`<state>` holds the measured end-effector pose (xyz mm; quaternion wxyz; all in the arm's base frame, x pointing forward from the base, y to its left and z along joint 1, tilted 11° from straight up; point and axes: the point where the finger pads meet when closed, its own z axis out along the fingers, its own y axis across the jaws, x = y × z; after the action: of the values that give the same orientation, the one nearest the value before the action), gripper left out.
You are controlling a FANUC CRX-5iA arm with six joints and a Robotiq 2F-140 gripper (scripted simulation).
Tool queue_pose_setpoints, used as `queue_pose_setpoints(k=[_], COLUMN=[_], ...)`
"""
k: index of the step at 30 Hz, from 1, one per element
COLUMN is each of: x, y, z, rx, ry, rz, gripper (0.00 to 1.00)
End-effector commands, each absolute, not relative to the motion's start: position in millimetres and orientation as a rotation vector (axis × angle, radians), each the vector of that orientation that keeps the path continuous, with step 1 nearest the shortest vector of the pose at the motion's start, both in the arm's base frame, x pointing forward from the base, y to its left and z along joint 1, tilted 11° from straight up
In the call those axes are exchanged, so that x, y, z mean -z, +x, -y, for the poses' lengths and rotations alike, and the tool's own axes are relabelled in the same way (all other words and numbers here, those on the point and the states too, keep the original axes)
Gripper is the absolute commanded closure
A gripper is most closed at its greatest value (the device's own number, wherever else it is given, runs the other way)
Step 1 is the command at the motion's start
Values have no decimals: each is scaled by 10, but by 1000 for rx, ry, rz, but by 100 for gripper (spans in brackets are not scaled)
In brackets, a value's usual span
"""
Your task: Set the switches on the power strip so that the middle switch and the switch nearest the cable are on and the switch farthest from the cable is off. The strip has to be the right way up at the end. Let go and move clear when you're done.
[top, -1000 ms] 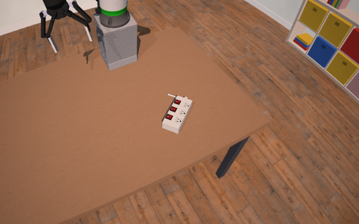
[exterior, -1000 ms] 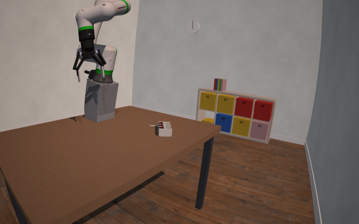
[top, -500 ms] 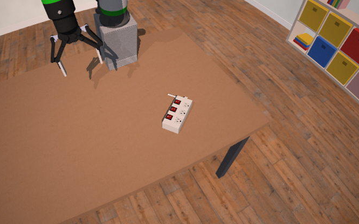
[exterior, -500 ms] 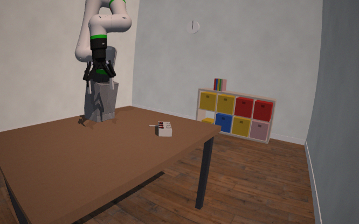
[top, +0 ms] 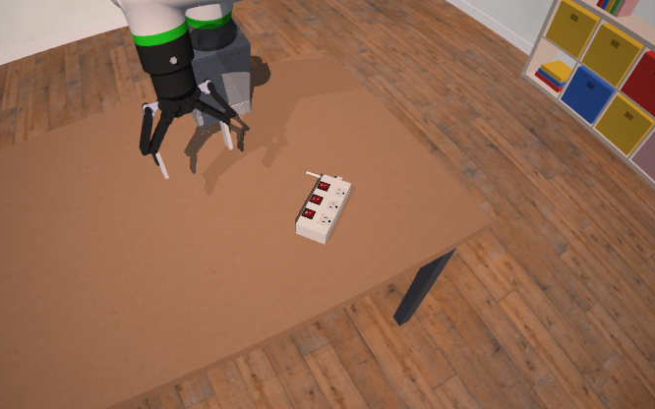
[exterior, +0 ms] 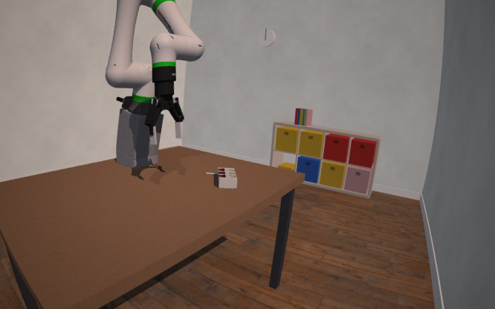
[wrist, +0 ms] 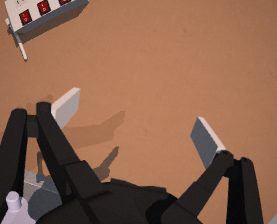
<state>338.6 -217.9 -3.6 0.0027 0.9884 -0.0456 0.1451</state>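
Observation:
A white power strip (top: 324, 206) lies face up on the brown table, toward its right side. It has three red rocker switches (top: 318, 195) in a row beside three sockets. A short white cable stub (top: 313, 174) sticks out of its far end. It also shows in the exterior view (exterior: 227, 177) and at the top left of the wrist view (wrist: 46, 4). I cannot tell each switch's position. My gripper (top: 194, 149) is open and empty. It hangs well above the table, to the left of the strip and apart from it, near the robot's grey base (top: 220, 71).
The grey pedestal (exterior: 136, 138) stands at the table's far edge. A shelf unit with coloured boxes (exterior: 326, 157) stands by the wall on the right, away from the table. The table's right edge lies close behind the strip.

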Motion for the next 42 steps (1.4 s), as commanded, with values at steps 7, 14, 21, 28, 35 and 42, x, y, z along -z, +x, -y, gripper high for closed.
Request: queue_pose_setpoints(k=[7, 14, 21, 28, 35, 42], x=[293, 412, 516, 562, 562, 562], y=[4138, 4491, 4719, 4791, 4791, 4791], z=[1557, 996, 427, 158, 158, 158], rx=[-504, -557, -604, -624, -624, -624], ry=[3065, 3064, 3070, 3074, 3074, 3074], rz=[-51, -189, -315, -372, -372, -372], gripper=[0, 0, 0, 0, 0, 0])
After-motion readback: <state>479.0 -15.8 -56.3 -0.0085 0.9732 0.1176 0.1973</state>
